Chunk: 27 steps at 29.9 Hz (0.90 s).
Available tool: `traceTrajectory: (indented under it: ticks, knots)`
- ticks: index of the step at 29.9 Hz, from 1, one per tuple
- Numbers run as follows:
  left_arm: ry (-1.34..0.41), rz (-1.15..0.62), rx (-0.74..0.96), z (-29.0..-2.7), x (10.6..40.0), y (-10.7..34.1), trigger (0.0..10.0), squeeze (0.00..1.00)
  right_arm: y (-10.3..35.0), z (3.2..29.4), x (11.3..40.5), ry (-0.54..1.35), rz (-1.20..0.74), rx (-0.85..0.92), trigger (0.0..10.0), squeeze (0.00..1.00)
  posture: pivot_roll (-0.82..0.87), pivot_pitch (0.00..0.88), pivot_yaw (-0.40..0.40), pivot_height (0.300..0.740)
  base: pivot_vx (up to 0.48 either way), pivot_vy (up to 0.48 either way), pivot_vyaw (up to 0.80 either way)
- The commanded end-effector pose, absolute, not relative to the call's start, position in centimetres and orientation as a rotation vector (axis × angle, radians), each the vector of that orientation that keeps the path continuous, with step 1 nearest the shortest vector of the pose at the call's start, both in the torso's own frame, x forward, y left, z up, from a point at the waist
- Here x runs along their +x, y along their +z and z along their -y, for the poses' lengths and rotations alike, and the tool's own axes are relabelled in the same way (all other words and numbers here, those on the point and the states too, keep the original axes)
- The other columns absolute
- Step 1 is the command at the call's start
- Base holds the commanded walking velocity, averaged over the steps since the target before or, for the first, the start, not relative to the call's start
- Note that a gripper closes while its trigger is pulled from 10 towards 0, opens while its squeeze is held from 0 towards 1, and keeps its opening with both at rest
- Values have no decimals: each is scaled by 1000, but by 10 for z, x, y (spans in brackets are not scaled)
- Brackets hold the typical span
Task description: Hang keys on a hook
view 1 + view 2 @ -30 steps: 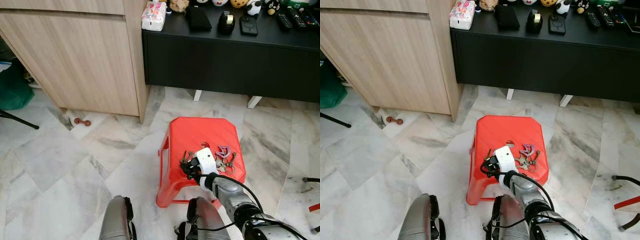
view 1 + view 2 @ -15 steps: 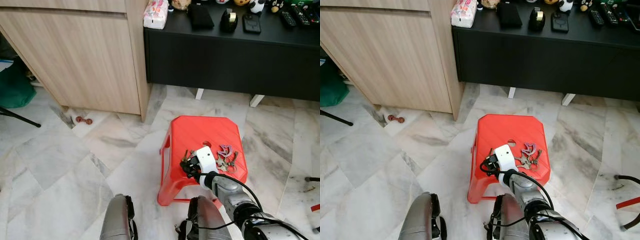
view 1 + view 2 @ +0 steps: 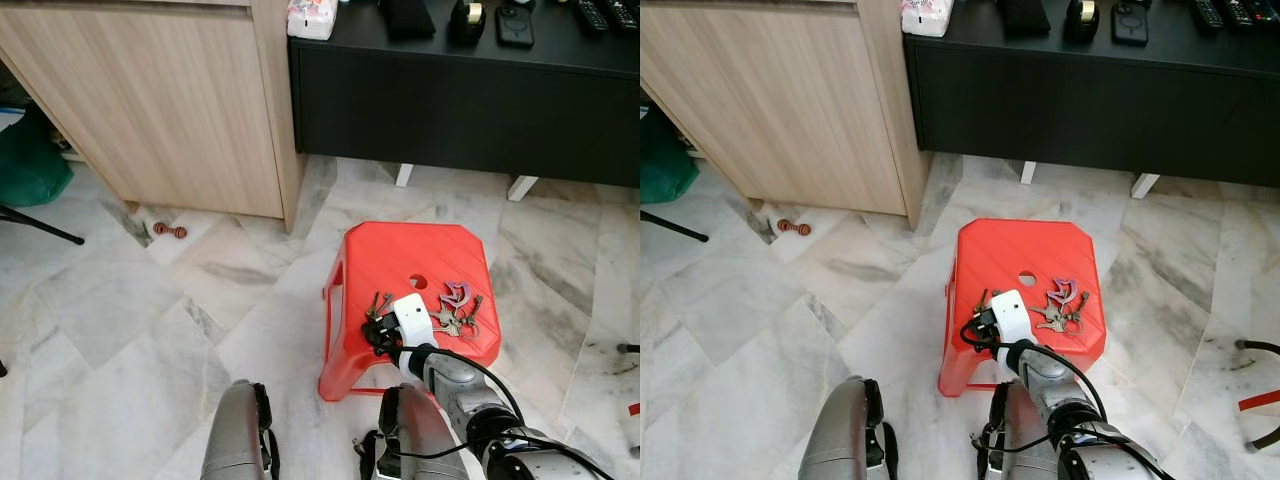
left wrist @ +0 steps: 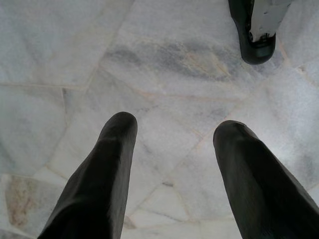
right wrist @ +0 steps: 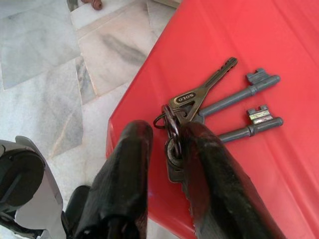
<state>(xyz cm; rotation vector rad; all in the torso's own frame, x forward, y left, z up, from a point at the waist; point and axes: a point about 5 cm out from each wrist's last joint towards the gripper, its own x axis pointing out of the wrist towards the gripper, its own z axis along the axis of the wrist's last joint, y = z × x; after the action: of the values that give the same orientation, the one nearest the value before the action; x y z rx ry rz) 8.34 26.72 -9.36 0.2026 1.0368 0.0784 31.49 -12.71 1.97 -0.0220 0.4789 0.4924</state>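
A marble floor point(image 3: 120, 330) fills the lower and left parts of the head views. A light wooden cabinet point(image 3: 160, 100) occupies the upper left, and a black console point(image 3: 450, 90) runs along the upper right, carrying small items on its top. A red plastic stool point(image 3: 415, 290) stands on the floor at lower centre, in front of the console.

The right end effector point(image 5: 167, 144) is at the stool's near left edge, its two black fingers narrowed around the ring of a bunch of keys point(image 5: 219, 102) that lies on the red seat. In the right wrist view, one flat key marked "SOLO" and two grey lever keys fan away from the fingers. A second key bunch with a purple tag point(image 3: 455, 305) lies on the seat just beside the right wrist.

The left end effector point(image 4: 172, 134) hangs over the marble floor, fingers spread wide and holding nothing.

A small red-brown object point(image 3: 168, 231) lies on the floor near the cabinet base.
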Motion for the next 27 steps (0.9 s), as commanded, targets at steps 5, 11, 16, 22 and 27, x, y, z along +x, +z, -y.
traceTrajectory:
  ticks: [5,11,16,22,27]
  knots:
    - [59,-1096,217,-268,66,-97,10000,0,15,126,311,488,-502,-3,0,0,179,300,-14,594,0,0,0]
    - [60,-1092,218,-267,69,-97,10000,0,15,127,311,487,-502,-7,0,0,176,289,-18,594,0,0,0]
    - [61,-1090,218,-266,72,-97,10000,0,16,127,312,484,-497,-11,0,0,174,283,-21,594,0,0,0]
    - [63,-1081,220,-264,78,-97,10000,0,22,126,318,474,-460,-11,0,0,169,255,-28,594,0,0,0]
    - [68,-1068,220,-262,87,-96,10000,0,33,131,326,397,-396,22,0,0,161,225,-35,594,0,0,0]
